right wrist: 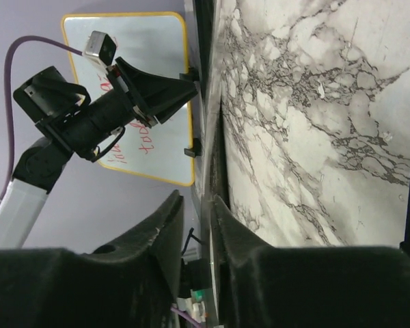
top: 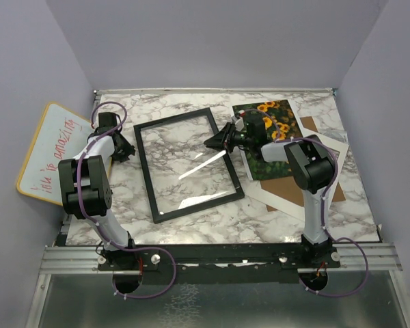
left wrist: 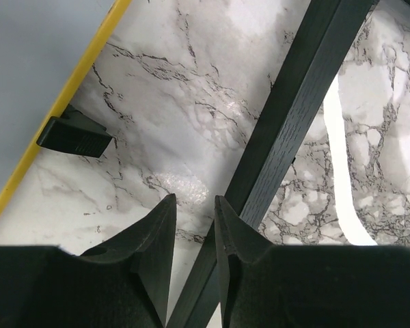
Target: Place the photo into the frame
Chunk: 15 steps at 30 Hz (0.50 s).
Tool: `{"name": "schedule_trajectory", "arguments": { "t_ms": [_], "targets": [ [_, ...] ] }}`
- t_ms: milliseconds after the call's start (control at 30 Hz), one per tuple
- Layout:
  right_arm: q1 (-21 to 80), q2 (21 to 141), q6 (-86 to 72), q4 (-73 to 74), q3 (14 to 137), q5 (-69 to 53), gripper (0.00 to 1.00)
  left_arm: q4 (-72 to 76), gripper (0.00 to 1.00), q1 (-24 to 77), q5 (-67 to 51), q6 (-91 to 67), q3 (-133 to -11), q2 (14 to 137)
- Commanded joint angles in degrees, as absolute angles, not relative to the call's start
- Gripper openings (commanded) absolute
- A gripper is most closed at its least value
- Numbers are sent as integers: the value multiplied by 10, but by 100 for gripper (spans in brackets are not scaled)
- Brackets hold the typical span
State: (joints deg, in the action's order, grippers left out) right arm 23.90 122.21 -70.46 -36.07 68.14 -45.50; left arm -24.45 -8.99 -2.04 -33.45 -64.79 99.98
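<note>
The black frame (top: 145, 174) with its clear pane lies in the middle of the marble table. The sunflower photo (top: 277, 113) lies to its right, partly under my right arm. My left gripper (top: 128, 147) is at the frame's left rail. In the left wrist view its jaws (left wrist: 195, 198) stand slightly apart over bare table, and the rail (left wrist: 287, 116) passes under one finger. My right gripper (top: 210, 142) is at the frame's right rail. Its jaws (right wrist: 198, 197) are in the air over the pane, just past the rail (right wrist: 203, 41), with a small gap between them.
A yellow-rimmed whiteboard (top: 51, 150) with red writing leans at the left wall, close to my left arm. A white mat (top: 280, 198) and a brown backing board (top: 338, 191) lie under and beside the photo at the right. Purple walls enclose the table.
</note>
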Motion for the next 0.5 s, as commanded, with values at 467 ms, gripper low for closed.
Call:
{"name": "schedule_trajectory", "arguments": {
  "t_ms": [467],
  "targets": [
    [240, 1228, -865, -540, 647, -493, 1, -229, 30, -95, -35, -338, -636, 990]
  ]
}}
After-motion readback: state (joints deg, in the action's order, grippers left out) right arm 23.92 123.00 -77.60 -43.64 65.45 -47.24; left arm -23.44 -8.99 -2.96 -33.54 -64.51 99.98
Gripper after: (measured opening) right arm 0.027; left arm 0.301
